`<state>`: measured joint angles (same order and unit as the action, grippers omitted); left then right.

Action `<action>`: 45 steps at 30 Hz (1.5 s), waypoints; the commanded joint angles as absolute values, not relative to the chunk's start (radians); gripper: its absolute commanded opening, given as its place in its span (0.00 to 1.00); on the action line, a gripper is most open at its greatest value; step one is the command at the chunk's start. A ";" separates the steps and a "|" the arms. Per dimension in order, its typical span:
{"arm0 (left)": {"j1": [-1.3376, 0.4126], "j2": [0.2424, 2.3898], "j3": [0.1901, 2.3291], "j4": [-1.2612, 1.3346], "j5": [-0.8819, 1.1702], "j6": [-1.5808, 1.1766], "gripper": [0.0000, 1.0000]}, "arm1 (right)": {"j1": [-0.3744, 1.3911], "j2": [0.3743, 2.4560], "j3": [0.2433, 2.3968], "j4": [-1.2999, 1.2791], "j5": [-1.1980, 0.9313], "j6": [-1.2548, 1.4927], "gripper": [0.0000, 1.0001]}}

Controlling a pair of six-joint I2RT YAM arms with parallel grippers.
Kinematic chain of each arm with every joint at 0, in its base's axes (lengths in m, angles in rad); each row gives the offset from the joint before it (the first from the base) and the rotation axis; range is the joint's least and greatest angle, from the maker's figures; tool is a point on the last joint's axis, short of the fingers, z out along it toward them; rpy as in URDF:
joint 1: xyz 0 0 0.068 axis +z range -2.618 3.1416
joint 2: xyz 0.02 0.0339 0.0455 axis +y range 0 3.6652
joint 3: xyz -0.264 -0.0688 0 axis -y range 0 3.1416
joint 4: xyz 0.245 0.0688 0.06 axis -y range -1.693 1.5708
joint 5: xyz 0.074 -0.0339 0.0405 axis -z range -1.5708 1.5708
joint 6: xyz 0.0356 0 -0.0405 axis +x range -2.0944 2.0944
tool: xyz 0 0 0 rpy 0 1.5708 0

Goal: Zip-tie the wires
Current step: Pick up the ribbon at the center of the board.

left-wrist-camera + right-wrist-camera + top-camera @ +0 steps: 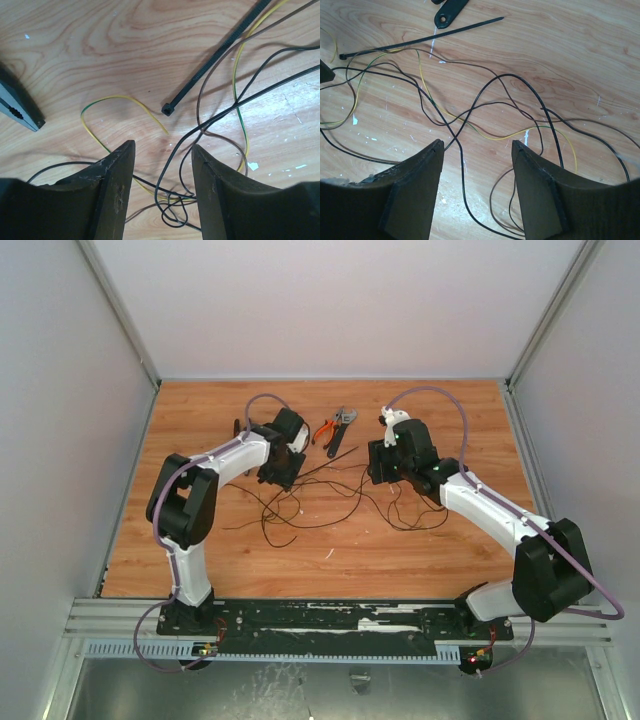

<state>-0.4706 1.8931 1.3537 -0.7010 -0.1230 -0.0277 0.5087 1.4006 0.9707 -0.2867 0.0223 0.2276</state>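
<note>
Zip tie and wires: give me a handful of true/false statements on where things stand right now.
The zip tie lies straight on the table, in neither end effector. True.
The left end effector is shut on the wires. False: its jaws stand open, with wires on the table below.
The zip tie is cinched around the wires. False: it is unfastened.
The right end effector is open above the wires. True.
</note>
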 commanded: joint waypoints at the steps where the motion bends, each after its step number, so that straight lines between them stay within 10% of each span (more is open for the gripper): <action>1: -0.473 1.904 1.398 -0.694 -0.158 -0.030 0.54 | 0.515 1.384 0.969 -0.268 0.032 0.210 0.58; 45: -0.480 2.056 1.496 -0.746 -0.087 0.058 0.39 | 0.514 1.397 0.973 -0.274 0.040 0.207 0.59</action>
<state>-0.4744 2.0346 1.4910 -0.7315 -0.1265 0.0315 0.5087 1.4006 0.9707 -0.2871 0.0296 0.2157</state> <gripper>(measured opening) 0.398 0.592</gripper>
